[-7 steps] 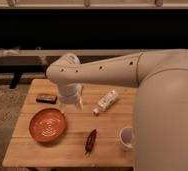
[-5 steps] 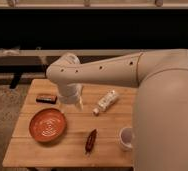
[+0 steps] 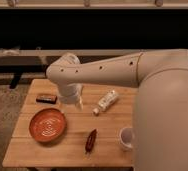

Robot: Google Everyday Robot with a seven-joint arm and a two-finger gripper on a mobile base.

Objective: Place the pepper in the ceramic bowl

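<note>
The pepper [image 3: 91, 140], a small dark red-brown chili, lies on the wooden table [image 3: 72, 150] near its front edge, right of the ceramic bowl. The ceramic bowl [image 3: 47, 125] is a wide orange dish with pale swirl lines, at the front left of the table. My gripper [image 3: 74, 101] hangs at the end of the white arm over the middle back of the table. It is above and behind the pepper, to the upper right of the bowl, and touches neither.
A flat black rectangular object [image 3: 46, 98] lies at the table's back left. A white tube [image 3: 107, 101] lies right of the gripper. A small white cup [image 3: 127, 138] stands at the front right. My large white arm [image 3: 162, 100] fills the right side.
</note>
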